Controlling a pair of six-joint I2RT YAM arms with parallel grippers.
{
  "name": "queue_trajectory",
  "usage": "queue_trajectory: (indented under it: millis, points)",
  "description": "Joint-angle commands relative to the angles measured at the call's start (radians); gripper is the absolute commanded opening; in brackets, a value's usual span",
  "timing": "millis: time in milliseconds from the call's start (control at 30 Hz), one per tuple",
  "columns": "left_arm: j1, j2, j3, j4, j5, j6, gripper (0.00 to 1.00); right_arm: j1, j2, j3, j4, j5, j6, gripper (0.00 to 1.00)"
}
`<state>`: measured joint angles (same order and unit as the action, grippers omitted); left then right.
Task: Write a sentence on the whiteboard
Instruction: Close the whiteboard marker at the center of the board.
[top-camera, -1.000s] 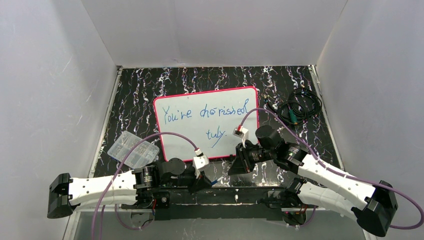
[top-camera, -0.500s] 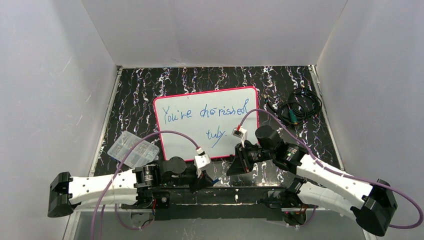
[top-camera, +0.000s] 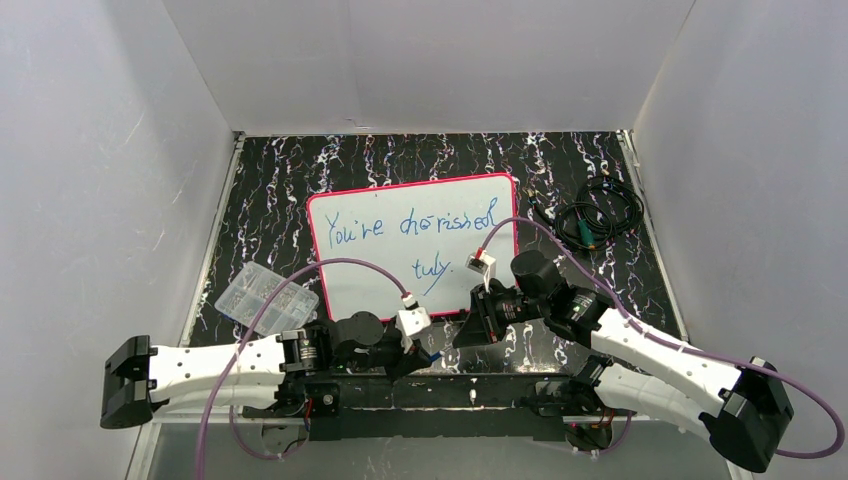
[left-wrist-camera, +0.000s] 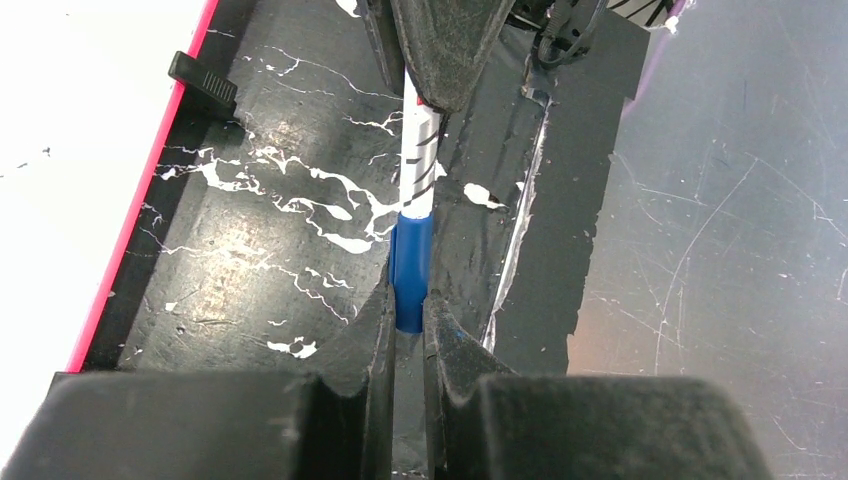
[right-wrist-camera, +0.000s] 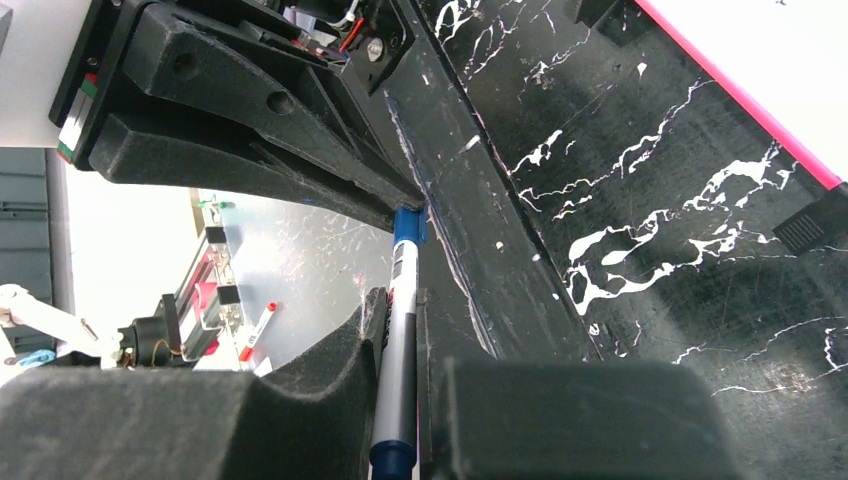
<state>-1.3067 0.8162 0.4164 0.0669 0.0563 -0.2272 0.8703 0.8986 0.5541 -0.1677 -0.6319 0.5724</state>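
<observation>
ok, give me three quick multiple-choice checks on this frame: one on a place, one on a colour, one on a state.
1. Where is the clear plastic box?
A. beside the whiteboard's near corner, on the left arm's side
B. on top of the board
C. against the back wall

2. What colour is the sentence?
A. red
B. black
C. blue

3. How is the marker held?
A. by one gripper only
B. by both grippers
C. by neither, lying loose

Answers:
1 A: the top view shows the box off the board's near left corner.
2 C: the script is thin blue, in two lines.
3 B: the left gripper is shut on the blue cap, and the right gripper is shut on the barrel.
</observation>
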Motion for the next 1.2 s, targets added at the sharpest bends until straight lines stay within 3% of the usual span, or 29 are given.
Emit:
queue_trajectory:
  millis: [0,467,1167]
  points:
    - [0.001,-0.005,0.084,0.179,-0.102,0.051,0.0,0.018,0.009,-0.019,0.06,-0.069,0.017,0.01]
    - [0.006,0.028,0.122,0.23,-0.137,0.106,0.0,0.062,0.028,-0.044,0.063,-0.042,0.02,0.01]
    - [0.065,0.065,0.14,0.287,-0.057,0.118,0.0,0.104,0.033,-0.068,0.112,-0.004,0.048,0.01]
